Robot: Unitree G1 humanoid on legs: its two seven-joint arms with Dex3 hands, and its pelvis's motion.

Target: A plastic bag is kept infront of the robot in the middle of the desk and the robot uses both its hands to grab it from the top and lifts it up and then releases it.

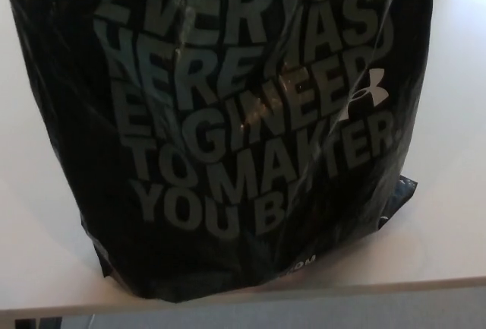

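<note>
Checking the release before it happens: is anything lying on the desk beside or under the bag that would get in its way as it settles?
Nothing visible does. The black plastic bag fills most of the head view, and the white desk on either side shows nothing else. What is under the bag is hidden. Neither hand is in view.

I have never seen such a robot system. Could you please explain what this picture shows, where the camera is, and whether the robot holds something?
The picture comes from a camera on the head of a humanoid robot, looking down at the work in front of it. The robot has two arms with black three-fingered hands, but neither hand shows here, so the picture cannot tell whether anything is held. Almost the whole view is filled by a black plastic bag with large grey printed words and a small white logo. Its bottom edge appears to reach the white desk near the desk's front edge. The bag's top is cut off by the frame, so what happens there is hidden.
</note>
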